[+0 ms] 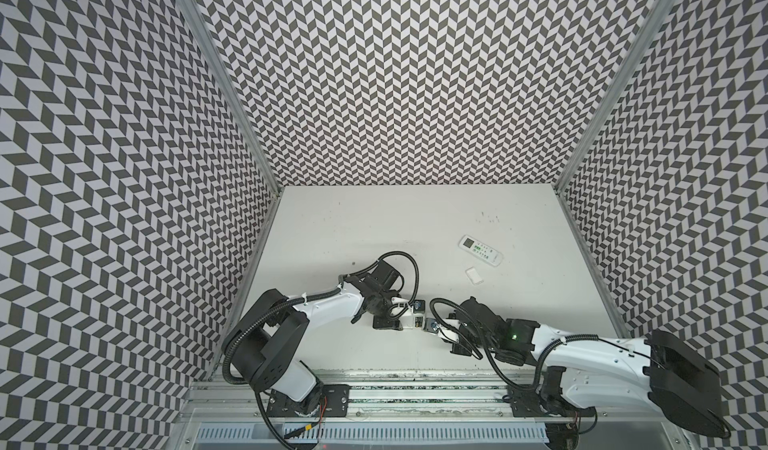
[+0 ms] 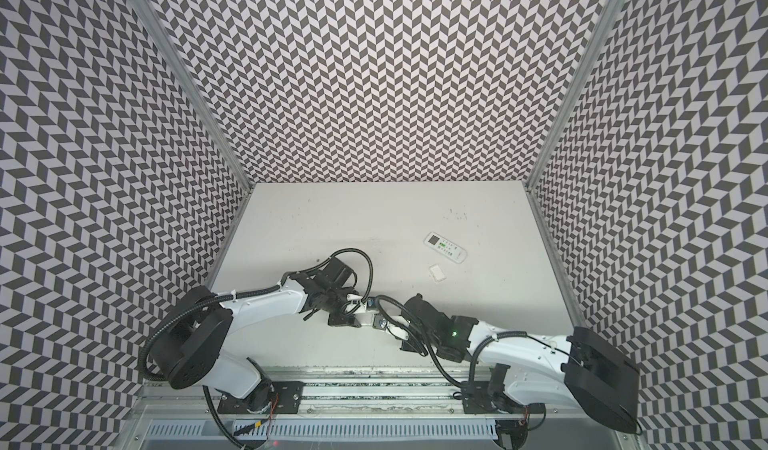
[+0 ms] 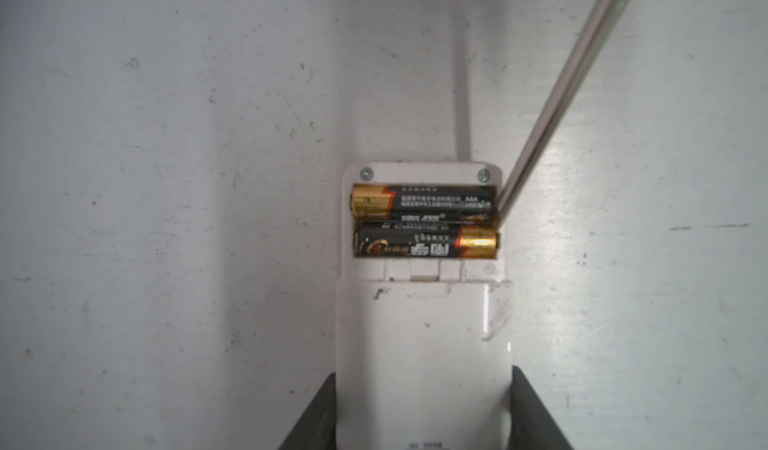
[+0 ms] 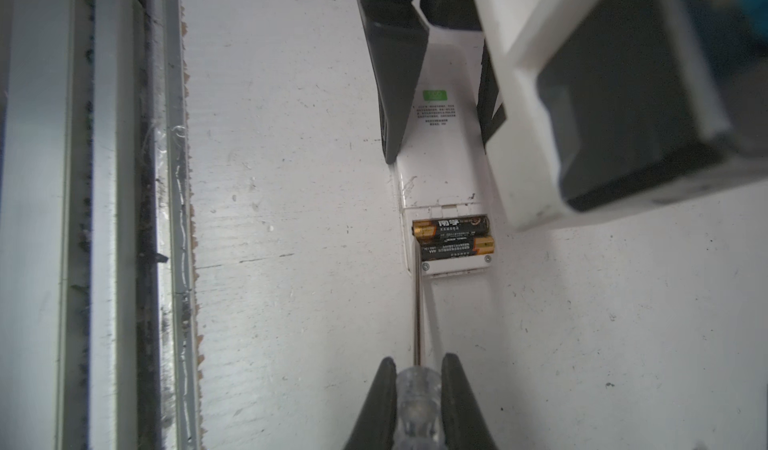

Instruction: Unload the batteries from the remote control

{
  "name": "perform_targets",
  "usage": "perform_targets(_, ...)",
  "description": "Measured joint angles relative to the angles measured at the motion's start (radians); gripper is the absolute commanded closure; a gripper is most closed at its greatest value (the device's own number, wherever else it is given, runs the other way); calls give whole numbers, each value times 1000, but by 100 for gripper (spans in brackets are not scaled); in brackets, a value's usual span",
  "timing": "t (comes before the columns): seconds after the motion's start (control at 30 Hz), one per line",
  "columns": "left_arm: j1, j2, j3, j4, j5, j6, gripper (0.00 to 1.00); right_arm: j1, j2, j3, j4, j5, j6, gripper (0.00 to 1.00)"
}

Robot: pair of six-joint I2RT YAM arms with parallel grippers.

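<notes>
Left hand [image 3: 424, 385] grips the remote control [image 3: 422, 327]; both batteries [image 3: 424, 242] (gold ends opposed) lie seated, screwdriver [image 3: 565, 90] tip at their edge.

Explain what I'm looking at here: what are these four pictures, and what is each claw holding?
Two robot arms work on a white table. Both top views look down from overhead; the other two come from cameras on the wrists. The left gripper clamps the remote control, back up, its compartment open with both batteries inside. The right gripper holds a clear-handled screwdriver, its tip at the end of one battery. Farther back lie a second remote and a small white cover.
</notes>
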Motion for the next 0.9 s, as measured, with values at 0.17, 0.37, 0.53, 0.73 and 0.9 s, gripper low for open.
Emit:
perform_targets(0.17,0,0,0,14,-6,0,67,0,-2,0,2,15,-7,100)
perform_targets(0.37,0,0,0,22,-8,0,67,0,-13,-2,2,23,-13,100)
perform_targets(0.53,0,0,0,29,-11,0,67,0,-14,-2,3,31,-20,100)
perform_targets(0.73,0,0,0,29,-11,0,67,0,-16,-3,3,31,-24,100)
perform_targets(0.9,0,0,0,30,-11,0,67,0,-31,-15,11,34,-24,100)
